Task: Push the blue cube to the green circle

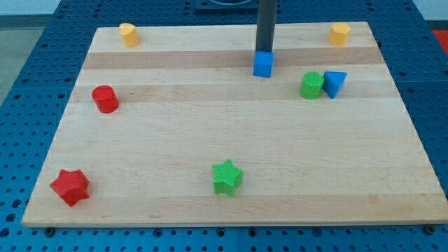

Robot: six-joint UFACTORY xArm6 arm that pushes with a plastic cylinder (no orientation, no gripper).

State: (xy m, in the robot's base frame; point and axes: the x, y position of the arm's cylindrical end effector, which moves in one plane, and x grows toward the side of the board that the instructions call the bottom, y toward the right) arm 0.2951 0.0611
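The blue cube (263,64) sits on the wooden board near the view's top, a little right of centre. My tip (265,52) stands right at the cube's top edge, touching or nearly touching it from the view's top side. The green circle, a short green cylinder (312,85), stands to the right of the cube and a little lower in the view. A blue triangle block (334,83) rests against the green cylinder's right side.
A yellow block (128,34) sits at the top left and another yellow block (339,33) at the top right. A red cylinder (106,99) is at the left, a red star (70,187) at the bottom left, a green star (227,176) at bottom centre.
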